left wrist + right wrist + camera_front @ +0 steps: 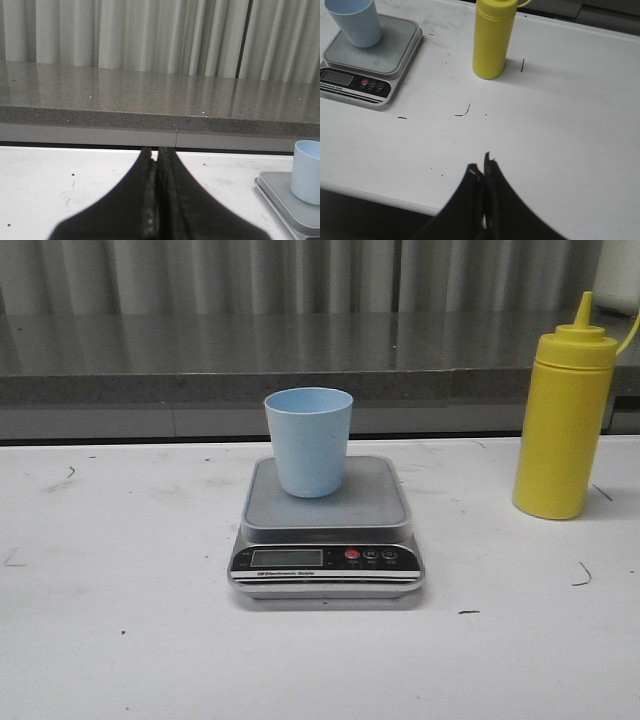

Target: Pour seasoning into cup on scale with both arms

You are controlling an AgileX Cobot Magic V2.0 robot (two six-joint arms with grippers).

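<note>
The light blue cup (pixel 308 440) stands upright on the platform of the silver-grey scale (pixel 327 530) in the middle of the table. The tall yellow seasoning bottle (pixel 563 420) stands upright to the right of the scale, apart from it. Neither arm shows in the front view. My left gripper (pixel 156 151) is shut and empty, well above the table to the left of the scale (pixel 285 205) and cup (pixel 306 171). My right gripper (pixel 481 165) is shut and empty near the table's front edge, well short of the bottle (pixel 492 37), scale (pixel 370 62) and cup (pixel 355 21).
A grey stone ledge (pixel 300 360) runs along the back of the white table (pixel 130 640), with a pale curtain behind it. Small dark marks dot the tabletop. The table's front edge (pixel 380 196) lies close beside my right gripper.
</note>
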